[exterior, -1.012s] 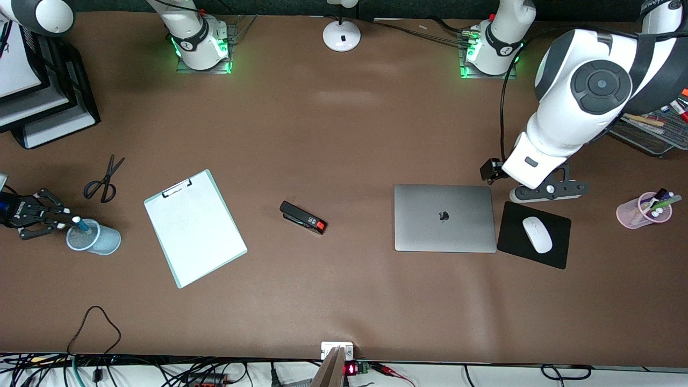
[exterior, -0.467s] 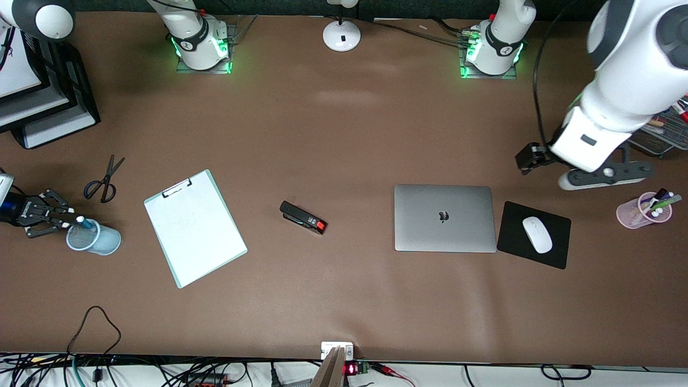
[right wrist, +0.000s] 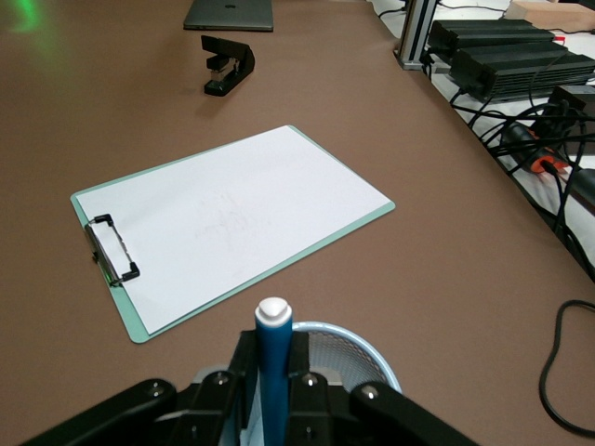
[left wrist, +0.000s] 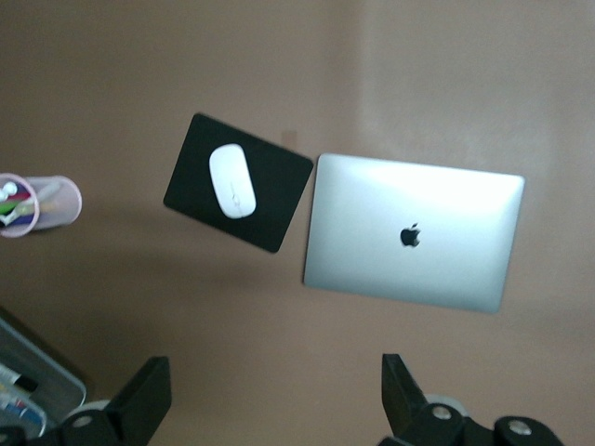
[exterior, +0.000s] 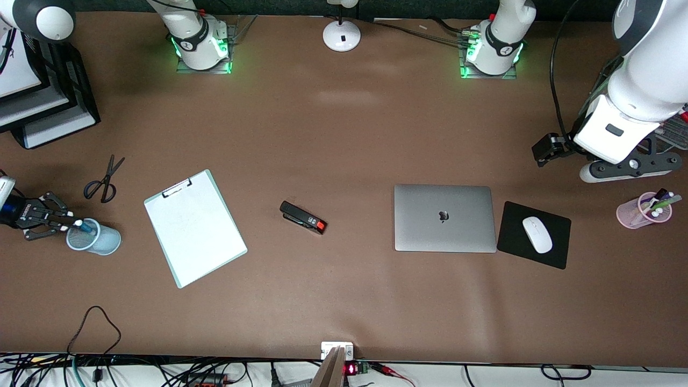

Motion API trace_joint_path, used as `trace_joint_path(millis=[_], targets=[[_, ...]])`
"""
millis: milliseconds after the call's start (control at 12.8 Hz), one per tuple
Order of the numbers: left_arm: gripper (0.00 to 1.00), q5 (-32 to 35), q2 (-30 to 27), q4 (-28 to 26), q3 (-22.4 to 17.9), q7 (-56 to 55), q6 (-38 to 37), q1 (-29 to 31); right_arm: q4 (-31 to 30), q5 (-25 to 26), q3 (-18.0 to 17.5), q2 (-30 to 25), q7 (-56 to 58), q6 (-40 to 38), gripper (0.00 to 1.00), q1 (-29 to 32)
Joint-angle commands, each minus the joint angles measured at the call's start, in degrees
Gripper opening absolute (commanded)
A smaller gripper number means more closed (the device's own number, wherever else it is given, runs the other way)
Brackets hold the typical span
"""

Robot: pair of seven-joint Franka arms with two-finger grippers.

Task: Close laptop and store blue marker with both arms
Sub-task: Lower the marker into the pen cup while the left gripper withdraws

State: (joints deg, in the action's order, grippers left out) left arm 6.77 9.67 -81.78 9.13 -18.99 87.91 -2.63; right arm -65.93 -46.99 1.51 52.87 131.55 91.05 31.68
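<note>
The silver-grey laptop (exterior: 444,217) lies closed on the table, apple logo up, and also shows in the left wrist view (left wrist: 413,232). My right gripper (exterior: 69,225) is shut on the blue marker (exterior: 83,225), its whitish end up, at the rim of a light-blue mesh cup (exterior: 102,243) at the right arm's end of the table. In the right wrist view the marker (right wrist: 275,367) stands between the fingers (right wrist: 307,376) over the cup (right wrist: 358,344). My left gripper (exterior: 626,166) is open and empty, up in the air over bare table beside the laptop (left wrist: 274,400).
Scissors (exterior: 102,180) lie behind the cup, a clipboard (exterior: 194,227) and a black stapler (exterior: 303,217) between cup and laptop. A white mouse (exterior: 537,234) sits on a black mouse pad (exterior: 510,239). A pink pen cup (exterior: 644,209) and paper trays (exterior: 48,107) stand at the table's ends.
The left arm has risen and swung away from the laptop toward its own end of the table. The right gripper has shifted slightly with the marker at the cup's rim.
</note>
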Motion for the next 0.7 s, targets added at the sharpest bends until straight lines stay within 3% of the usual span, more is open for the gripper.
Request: trace_joint_path(millis=[0, 78, 623], targets=[[1.0, 0.6, 0.2, 5.4, 0.5, 1.3, -3.2, 1.1, 1.9, -0.8, -0.5, 0.9, -0.6, 0.4, 0.91, 0.3], [1.0, 0.6, 0.3, 6.0, 0.5, 1.3, -4.1, 1.1, 1.9, -1.0, -0.5, 0.8, -0.7, 0.8, 1.0, 0.3], [1.0, 0.8, -0.2, 6.4, 0.5, 9.6, -7.4, 1.0, 1.7, -0.3, -0.5, -1.5, -7.1, 0.7, 1.0, 0.0]])
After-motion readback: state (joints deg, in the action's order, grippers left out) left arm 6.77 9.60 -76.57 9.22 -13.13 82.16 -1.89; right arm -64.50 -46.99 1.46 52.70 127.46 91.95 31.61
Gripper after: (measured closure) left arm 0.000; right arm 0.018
